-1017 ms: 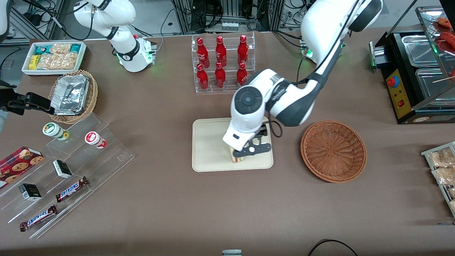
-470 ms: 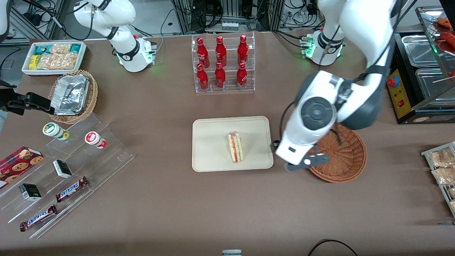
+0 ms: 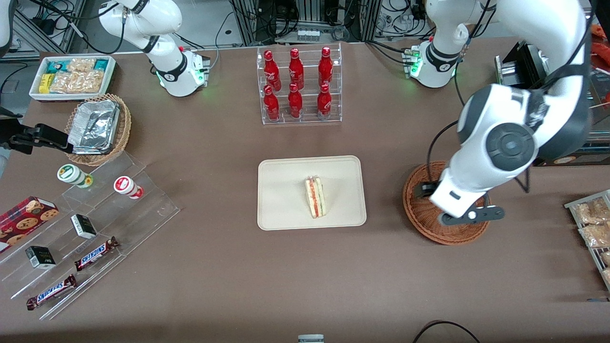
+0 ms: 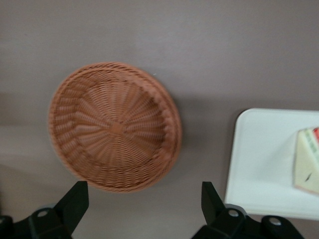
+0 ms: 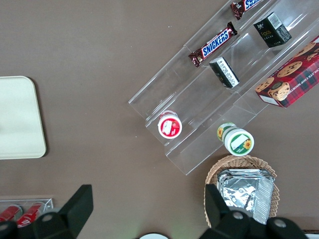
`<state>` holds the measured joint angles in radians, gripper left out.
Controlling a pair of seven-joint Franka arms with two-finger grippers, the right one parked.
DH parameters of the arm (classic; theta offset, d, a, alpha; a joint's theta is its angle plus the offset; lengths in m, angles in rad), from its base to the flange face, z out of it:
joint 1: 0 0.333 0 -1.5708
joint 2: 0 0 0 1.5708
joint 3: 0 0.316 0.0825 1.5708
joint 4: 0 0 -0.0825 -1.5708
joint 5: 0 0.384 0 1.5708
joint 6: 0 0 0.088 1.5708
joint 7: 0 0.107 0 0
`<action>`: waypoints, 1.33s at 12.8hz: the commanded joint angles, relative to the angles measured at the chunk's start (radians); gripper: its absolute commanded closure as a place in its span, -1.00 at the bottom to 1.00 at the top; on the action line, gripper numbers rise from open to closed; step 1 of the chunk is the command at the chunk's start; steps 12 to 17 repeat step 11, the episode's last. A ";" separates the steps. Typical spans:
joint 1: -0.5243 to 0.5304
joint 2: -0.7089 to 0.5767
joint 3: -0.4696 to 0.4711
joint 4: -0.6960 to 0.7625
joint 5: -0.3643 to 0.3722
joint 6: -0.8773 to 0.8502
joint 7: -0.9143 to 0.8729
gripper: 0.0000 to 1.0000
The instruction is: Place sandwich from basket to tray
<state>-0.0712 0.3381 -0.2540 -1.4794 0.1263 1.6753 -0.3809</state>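
Note:
The sandwich [image 3: 315,196] lies on the cream tray [image 3: 286,190], striped filling edge up, with nothing touching it. The reddish-brown wicker basket [image 3: 424,214] stands beside the tray toward the working arm's end and is empty. The left arm's gripper [image 3: 464,216] hangs above the basket, apart from it. In the left wrist view the gripper [image 4: 144,191] is open and empty, its black fingers [image 4: 75,199] spread wide, with the basket [image 4: 114,127], a tray corner [image 4: 259,164] and part of the sandwich [image 4: 306,162] below.
A clear rack of red bottles [image 3: 298,85] stands farther from the camera than the tray. A food warmer [image 3: 519,62] and bagged snacks [image 3: 591,224] are at the working arm's end. Acrylic shelves [image 3: 95,214], a tan foil basket [image 3: 97,128] and a white bin [image 3: 71,76] are at the parked arm's end.
The gripper was above the sandwich on the tray. It has risen and swung toward the working arm's end to above the basket. The sandwich stays on the tray.

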 commanded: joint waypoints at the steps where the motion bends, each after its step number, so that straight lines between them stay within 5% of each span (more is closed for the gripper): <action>1: 0.114 -0.218 -0.007 -0.207 -0.100 0.008 0.277 -1.00; 5: 0.159 -0.362 0.038 -0.237 -0.116 -0.149 0.563 -1.00; 17: 0.134 -0.415 0.088 -0.193 -0.102 -0.226 0.573 -1.00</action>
